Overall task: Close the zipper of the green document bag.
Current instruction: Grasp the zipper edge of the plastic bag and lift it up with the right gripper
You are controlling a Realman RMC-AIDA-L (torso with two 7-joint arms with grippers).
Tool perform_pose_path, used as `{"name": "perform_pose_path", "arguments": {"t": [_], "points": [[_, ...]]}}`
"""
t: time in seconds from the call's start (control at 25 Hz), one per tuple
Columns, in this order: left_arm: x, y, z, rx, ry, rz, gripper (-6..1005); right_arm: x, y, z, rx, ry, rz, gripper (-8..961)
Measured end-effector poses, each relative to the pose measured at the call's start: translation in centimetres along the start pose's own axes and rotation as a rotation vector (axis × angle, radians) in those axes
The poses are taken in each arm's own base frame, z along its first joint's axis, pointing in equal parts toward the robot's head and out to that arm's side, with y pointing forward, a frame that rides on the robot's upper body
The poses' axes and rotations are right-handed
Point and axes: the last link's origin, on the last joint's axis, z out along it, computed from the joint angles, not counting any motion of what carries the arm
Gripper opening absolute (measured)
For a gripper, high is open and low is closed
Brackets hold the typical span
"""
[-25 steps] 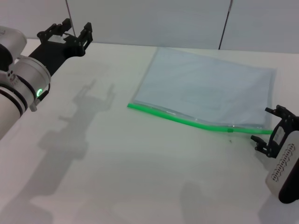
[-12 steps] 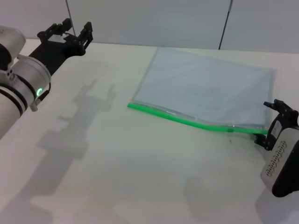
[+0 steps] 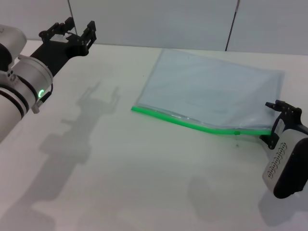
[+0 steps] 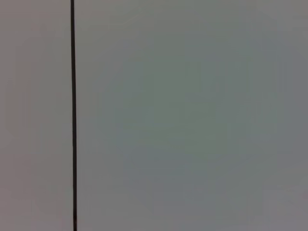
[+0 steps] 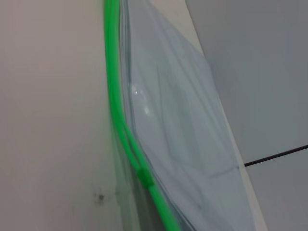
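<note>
Since a second ago your right gripper (image 3: 280, 121) has travelled inward along the table toward the bag's near right corner; your left gripper (image 3: 70, 34) has kept its place.

On the left of the head view, the left gripper hangs above the far left of the white table (image 3: 120, 168), its fingers (image 3: 89, 33) spread apart and holding nothing. Its wrist view shows only a plain grey wall panel (image 4: 192, 115) crossed by one dark seam (image 4: 72, 115). At centre, the green document bag (image 3: 216, 91) lies flat on the table, with the zipper (image 3: 192, 124) along its near long edge. On the right, the right gripper sits at the zipper's right end, fingers apart on either side of the corner; you cannot tell from here whether they touch the strip.

The right wrist view adds what the head view lacks: the zipper (image 5: 118, 110) splits into two strands over part of its run, meeting at the slider (image 5: 143, 174). The slider (image 3: 237, 133) lies a little short of the gripper.

Grey wall panels stand behind the table.
</note>
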Motion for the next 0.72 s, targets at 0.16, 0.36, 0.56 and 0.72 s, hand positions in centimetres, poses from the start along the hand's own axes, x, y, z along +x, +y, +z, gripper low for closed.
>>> {"name": "perform_pose_path", "arguments": {"t": [0.16,0.36,0.56,0.72], "points": [[0.1,0.1,0.1,-0.002,0.002,-0.001,557,0.0,-0.1,0.5,0.009,0.000,-0.011,653],[0.1,0.3,0.2,-0.005,0.003,-0.002,556,-0.2,-0.2,1.1,0.006,-0.004,-0.013,566],[0.1,0.3,0.2,-0.005,0.004,-0.002,556,-0.7,-0.5,1.1,0.018,-0.019,-0.002,296],[0.1,0.3,0.2,-0.006,0.003,0.000,555,-1.3,-0.9,0.9,0.030,-0.035,0.021,152]]}}
